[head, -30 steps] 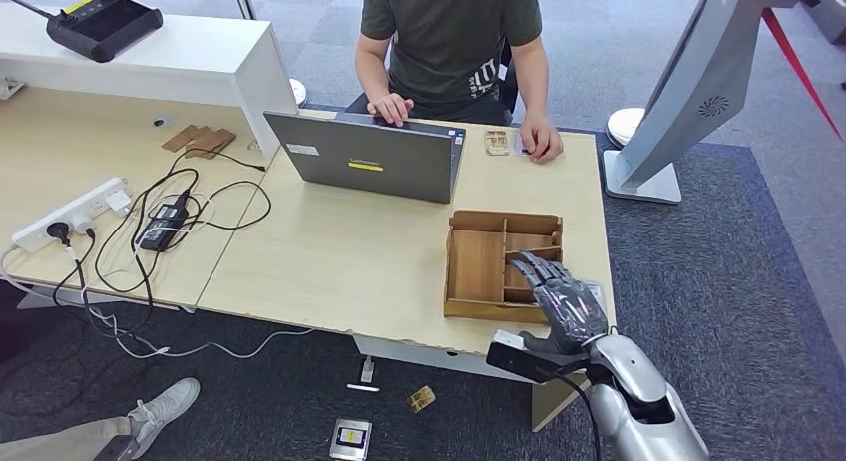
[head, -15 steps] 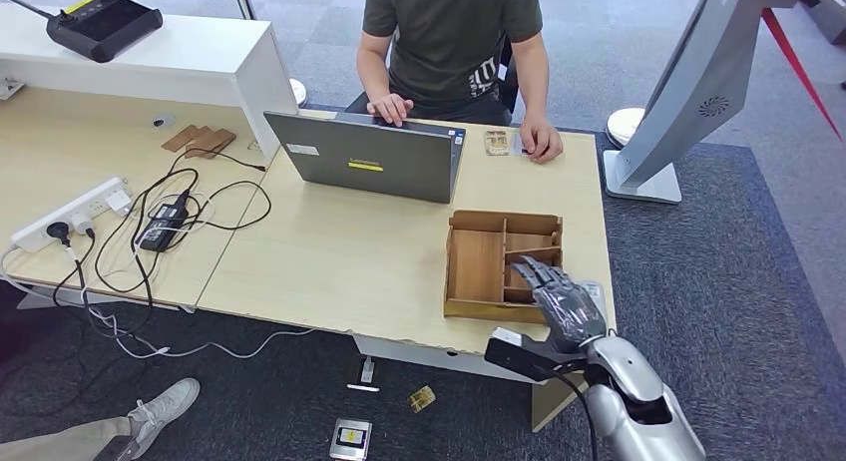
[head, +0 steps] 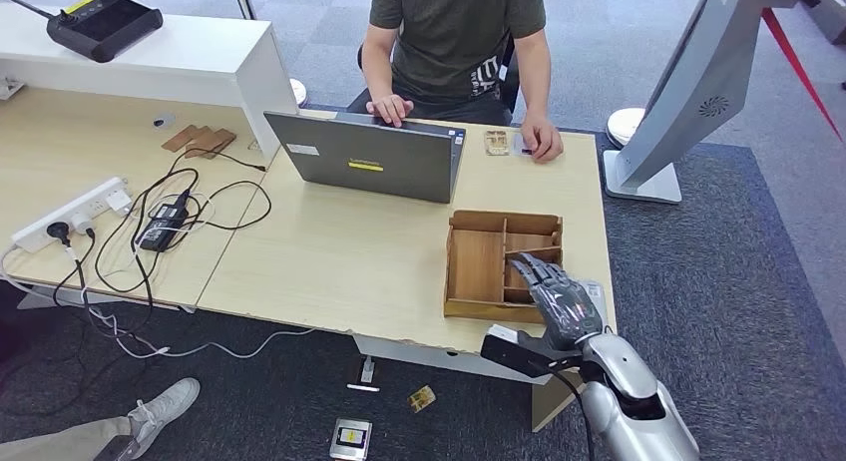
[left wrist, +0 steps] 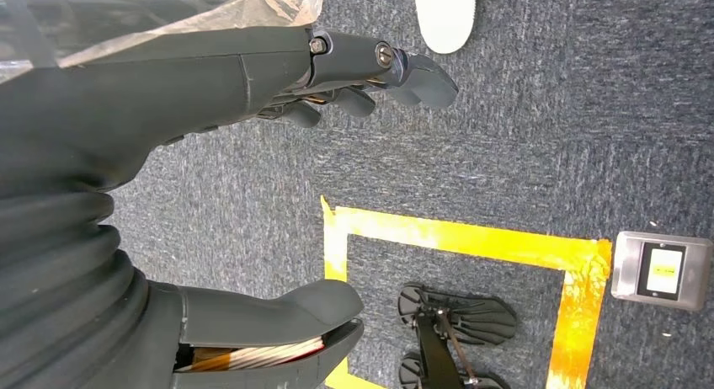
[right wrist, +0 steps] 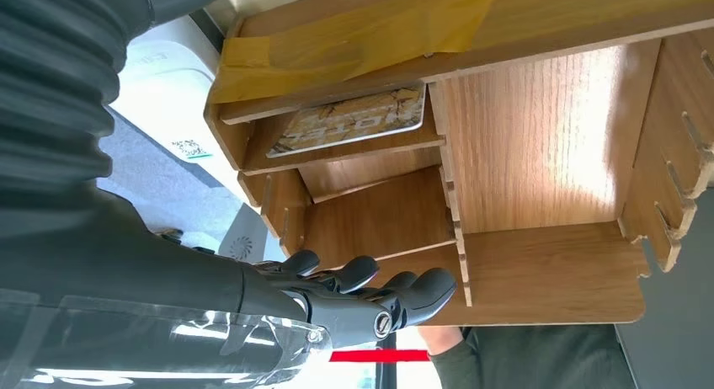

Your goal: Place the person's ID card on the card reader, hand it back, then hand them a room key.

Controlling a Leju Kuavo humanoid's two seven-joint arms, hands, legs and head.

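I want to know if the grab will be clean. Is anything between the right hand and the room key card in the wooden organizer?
Nothing visible does. The right hand hovers over the wooden organizer; in the right wrist view the room key card lies uncovered in its own compartment, only low dividers between.

wooden tray [head: 479,266] near-right compartments hidden by right robot hand [head: 559,301]

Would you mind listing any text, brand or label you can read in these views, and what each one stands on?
"HOTEL", partly hidden: patterned card in the wooden organizer, right wrist view.
Yellow logo on the laptop lid: too small to read.
White print on the person's shirt: illegible.
Label on the small device on the floor: blurred.
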